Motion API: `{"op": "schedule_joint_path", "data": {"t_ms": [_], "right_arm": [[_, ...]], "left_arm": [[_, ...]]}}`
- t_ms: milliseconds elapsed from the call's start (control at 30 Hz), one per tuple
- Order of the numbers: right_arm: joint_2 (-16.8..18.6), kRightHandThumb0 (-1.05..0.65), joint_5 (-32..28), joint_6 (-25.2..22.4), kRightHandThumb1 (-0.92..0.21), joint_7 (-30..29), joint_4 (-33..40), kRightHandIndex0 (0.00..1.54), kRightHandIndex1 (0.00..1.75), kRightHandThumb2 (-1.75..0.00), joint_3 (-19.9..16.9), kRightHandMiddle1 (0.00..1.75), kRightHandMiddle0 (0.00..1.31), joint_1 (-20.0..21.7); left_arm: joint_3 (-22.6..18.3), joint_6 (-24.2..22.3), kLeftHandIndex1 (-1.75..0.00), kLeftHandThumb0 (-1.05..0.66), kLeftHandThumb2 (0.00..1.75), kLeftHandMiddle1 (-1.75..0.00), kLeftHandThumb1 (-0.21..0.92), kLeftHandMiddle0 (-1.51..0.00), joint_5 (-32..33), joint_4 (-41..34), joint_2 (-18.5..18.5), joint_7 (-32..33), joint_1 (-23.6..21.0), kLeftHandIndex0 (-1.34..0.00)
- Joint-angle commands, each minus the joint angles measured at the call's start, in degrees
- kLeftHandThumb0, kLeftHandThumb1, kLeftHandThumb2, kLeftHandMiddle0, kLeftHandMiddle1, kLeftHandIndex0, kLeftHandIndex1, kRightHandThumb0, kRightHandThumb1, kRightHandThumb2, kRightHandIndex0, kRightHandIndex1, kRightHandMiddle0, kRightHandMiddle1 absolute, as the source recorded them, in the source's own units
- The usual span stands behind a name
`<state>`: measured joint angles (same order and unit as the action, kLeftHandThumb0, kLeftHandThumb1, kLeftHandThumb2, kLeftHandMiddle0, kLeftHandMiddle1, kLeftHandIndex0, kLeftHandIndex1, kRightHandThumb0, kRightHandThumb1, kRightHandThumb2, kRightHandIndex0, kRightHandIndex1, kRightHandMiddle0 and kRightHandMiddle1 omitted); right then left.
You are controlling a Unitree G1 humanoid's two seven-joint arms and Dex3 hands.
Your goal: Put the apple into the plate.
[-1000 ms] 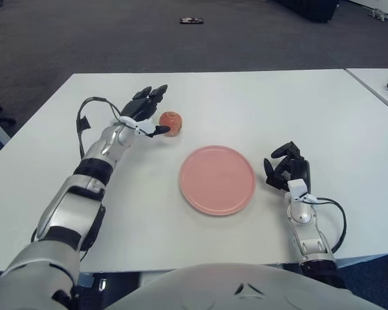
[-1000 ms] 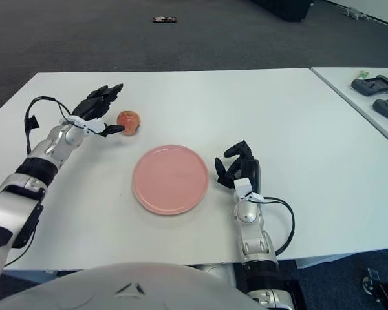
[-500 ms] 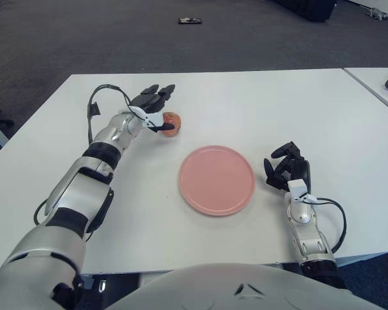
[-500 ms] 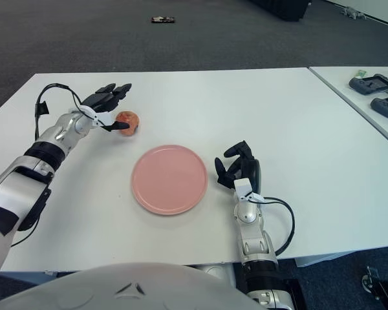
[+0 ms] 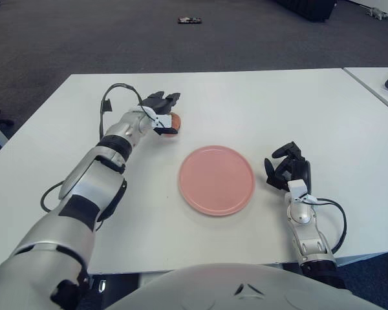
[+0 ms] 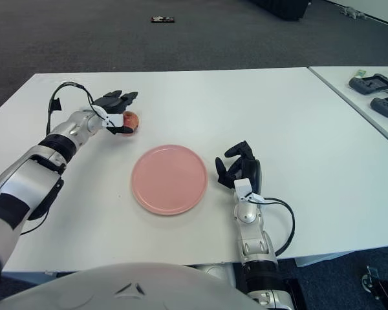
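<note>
Resting on the near right part of the white table (image 5: 200, 258), the right hand (image 5: 288, 169) is parked just to the right of the pink plate (image 5: 216, 179), its dark fingers (image 6: 236, 152) curled together around nothing. The plate lies flat near the table's middle, bare on top, and a black cable (image 5: 333, 219) loops beside the right forearm.

Farther back and to the left, the left arm reaches across the table to the red-orange apple (image 6: 130, 120), which sits on the table beyond the plate's far-left edge, apart from the plate. The left hand (image 5: 160, 111) is over and against the apple on its left side: two fingers (image 6: 119, 97) stretch forward above the fruit and the thumb sits low at its near side. Whether they actually clamp it cannot be told.

Beyond the table lies dark grey carpet (image 5: 116, 32) with a small dark object (image 5: 190, 20) on it. A second table at the far right carries some dark devices (image 6: 375, 84).
</note>
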<state>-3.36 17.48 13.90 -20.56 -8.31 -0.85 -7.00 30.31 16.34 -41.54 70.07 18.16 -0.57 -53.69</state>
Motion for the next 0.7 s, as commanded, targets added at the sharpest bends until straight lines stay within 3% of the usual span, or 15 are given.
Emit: {"op": "schedule_joint_path", "data": {"t_ms": [0,433,667], "right_arm": [[-0.4,-0.41,0.8,0.1,-0.55,-0.6,-0.1,0.82,1.72,-1.03,-0.3,1.75,0.43,-0.4],[-0.1,-0.41,0.5,0.3,-0.55,-1.0,0.9,0.83,1.74,-1.04,-0.4,1.75,0.43,-1.2],[0.0,-0.41,0.6,-0.6,-0.55,-0.9,1.9,0.83,1.75,-1.03,-0.4,1.75,0.43,-1.5]], "left_arm": [[1.0,-0.5,0.00,-1.01,0.61,0.00,0.65,0.00,-0.8,1.8,-0.5,0.4,-2.4,0.00],[5.1,-3.0,0.00,-1.02,0.60,0.00,0.75,0.00,-3.0,5.6,-3.2,-3.8,-2.6,0.00],[5.1,-4.6,0.00,-1.02,0.58,0.00,0.80,0.00,-2.4,6.5,-3.6,-5.0,-1.2,0.00]]}}
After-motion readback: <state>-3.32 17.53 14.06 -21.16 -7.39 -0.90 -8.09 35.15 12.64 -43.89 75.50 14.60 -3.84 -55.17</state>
